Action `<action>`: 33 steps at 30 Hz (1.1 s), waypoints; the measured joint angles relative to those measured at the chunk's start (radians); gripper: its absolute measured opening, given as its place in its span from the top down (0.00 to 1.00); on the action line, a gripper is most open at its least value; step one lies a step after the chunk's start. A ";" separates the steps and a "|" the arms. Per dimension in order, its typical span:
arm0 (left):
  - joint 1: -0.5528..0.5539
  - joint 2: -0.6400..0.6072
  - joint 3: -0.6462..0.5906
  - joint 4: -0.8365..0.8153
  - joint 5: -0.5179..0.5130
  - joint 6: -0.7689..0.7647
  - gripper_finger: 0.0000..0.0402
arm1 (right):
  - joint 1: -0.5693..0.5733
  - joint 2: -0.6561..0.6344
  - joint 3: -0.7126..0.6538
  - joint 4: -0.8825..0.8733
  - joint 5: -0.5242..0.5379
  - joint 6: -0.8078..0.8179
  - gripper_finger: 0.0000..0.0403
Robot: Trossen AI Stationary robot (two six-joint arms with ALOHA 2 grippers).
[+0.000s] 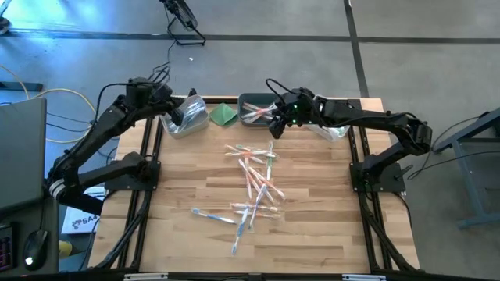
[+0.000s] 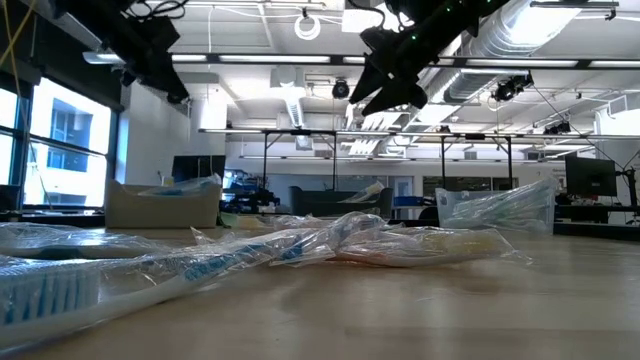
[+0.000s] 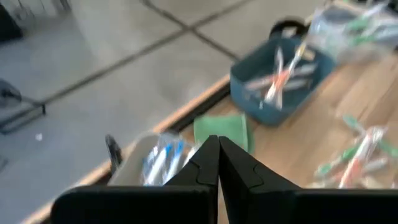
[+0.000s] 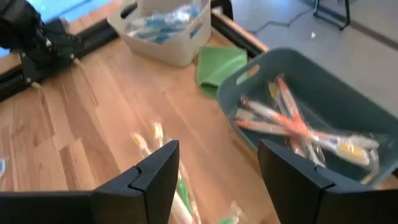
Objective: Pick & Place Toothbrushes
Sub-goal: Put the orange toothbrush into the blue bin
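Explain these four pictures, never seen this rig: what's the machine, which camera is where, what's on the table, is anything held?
Two dark robot arms work at a wooden table. One picture looks straight down, one sits level with the tabletop, and one is on each wrist.

Loose wrapped toothbrushes lie mid-table. At the far edge stand a pale bin with blue brushes, a folded green cloth and a teal bin with orange ones.

The left pincer hangs over the pale bin, shut with nothing between its fingers. The right pincer hangs by the teal bin, open and empty. Nothing is held.
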 joint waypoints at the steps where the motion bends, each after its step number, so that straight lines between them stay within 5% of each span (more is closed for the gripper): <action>1: 0.000 -0.005 0.000 0.017 0.000 -0.007 1.00 | 0.000 0.000 0.000 0.015 0.005 -0.002 0.48; 8: 0.000 -0.016 0.000 0.090 0.105 -0.040 1.00 | 0.000 0.002 0.000 0.071 0.013 0.001 0.48; 33: 0.000 -0.021 0.000 0.153 0.168 -0.154 1.00 | 0.005 0.002 0.000 0.034 -0.059 -0.003 0.48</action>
